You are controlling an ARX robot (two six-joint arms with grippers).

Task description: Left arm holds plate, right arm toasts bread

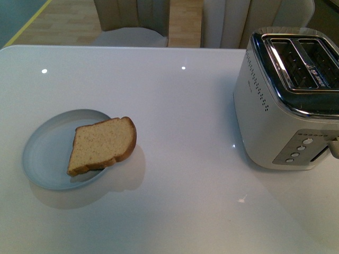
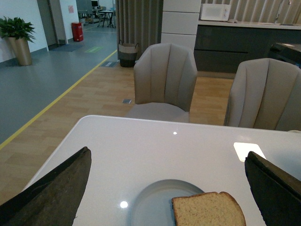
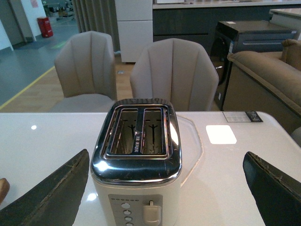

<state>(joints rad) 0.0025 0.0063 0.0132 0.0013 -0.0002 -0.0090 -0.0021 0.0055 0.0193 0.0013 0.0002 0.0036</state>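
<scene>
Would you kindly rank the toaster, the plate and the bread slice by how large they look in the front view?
Largest to smallest:
1. toaster, even though the picture's right edge cuts it off
2. plate
3. bread, clearly narrower than the plate

Nothing actually readable here tbh. Tiny white lettering (image 3: 136, 147) on the dark bar between the slots of the white-and-chrome two-slot toaster (image 3: 136, 167), way too blurry to make out. Same deal with the small print above the round buttons on its grey front panel (image 1: 302, 151). Dark printed card (image 3: 242, 116) at the far right of the glossy white table (image 3: 225, 188): also illegible.
</scene>
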